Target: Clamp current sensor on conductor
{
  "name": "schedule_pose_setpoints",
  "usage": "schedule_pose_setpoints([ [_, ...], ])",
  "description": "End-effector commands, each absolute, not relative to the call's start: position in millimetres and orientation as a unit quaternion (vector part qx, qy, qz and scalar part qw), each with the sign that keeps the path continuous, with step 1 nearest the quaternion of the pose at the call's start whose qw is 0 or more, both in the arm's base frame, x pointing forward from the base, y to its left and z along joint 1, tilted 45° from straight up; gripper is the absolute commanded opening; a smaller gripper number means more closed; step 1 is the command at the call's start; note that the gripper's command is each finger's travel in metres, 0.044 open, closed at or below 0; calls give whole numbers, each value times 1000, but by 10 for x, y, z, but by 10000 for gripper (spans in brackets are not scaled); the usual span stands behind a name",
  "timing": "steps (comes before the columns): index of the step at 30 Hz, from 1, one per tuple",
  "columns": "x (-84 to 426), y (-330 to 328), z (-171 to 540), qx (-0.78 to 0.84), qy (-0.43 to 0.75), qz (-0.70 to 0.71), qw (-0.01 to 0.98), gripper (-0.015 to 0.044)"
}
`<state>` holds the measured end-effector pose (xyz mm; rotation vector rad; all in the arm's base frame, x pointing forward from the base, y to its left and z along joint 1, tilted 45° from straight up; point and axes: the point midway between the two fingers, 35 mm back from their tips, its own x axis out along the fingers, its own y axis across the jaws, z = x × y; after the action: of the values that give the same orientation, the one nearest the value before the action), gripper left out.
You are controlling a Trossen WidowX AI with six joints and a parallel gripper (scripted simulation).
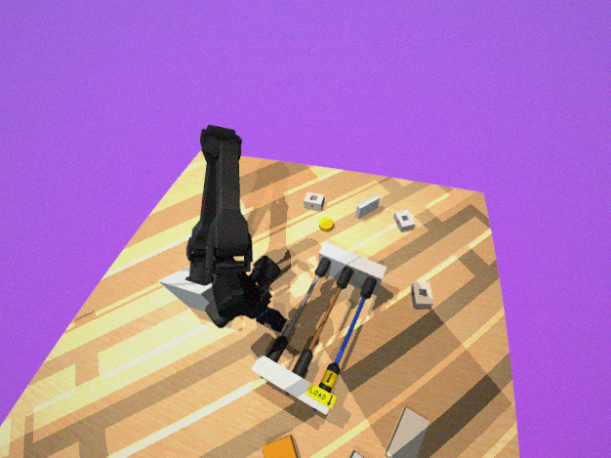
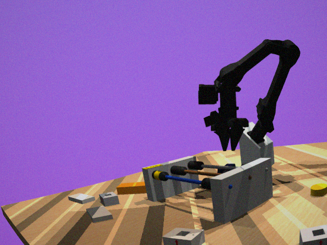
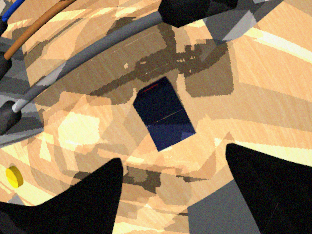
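The sensor, a dark navy block [image 1: 272, 319] [image 2: 225, 168] [image 3: 164, 115] with a thin red mark, is on the table beside the grey conductor [image 1: 297, 317] [image 3: 95, 52], on the arm's side. Whether its jaw is open cannot be told. My gripper [image 2: 228, 150] [image 3: 174, 158] is open and empty, above and apart from the sensor; its fingertips are hidden in the top view. The blue conductor [image 1: 350, 330] [image 2: 183, 179] is bare and runs to the yellow LOAD marker [image 1: 320, 395], whose arrow points away from the wires.
The brown conductor [image 1: 326, 318] [image 2: 201, 172] lies between the grey and blue ones. Two upright end walls [image 1: 354, 262] [image 2: 243, 193] hold all three. Around them are a yellow disc [image 1: 326, 224] [image 3: 14, 176], an orange block [image 1: 279, 448] [image 2: 131, 188] and several pale grey blocks and plates.
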<state>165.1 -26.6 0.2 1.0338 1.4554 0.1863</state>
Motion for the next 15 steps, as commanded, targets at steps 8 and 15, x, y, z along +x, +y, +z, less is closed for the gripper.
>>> schedule_pose_setpoints([
  [8, 1883, -306, 7, 651, 650, -271, 283, 320],
  [15, 1911, -304, 4, 661, 638, -317, 235, 320],
])
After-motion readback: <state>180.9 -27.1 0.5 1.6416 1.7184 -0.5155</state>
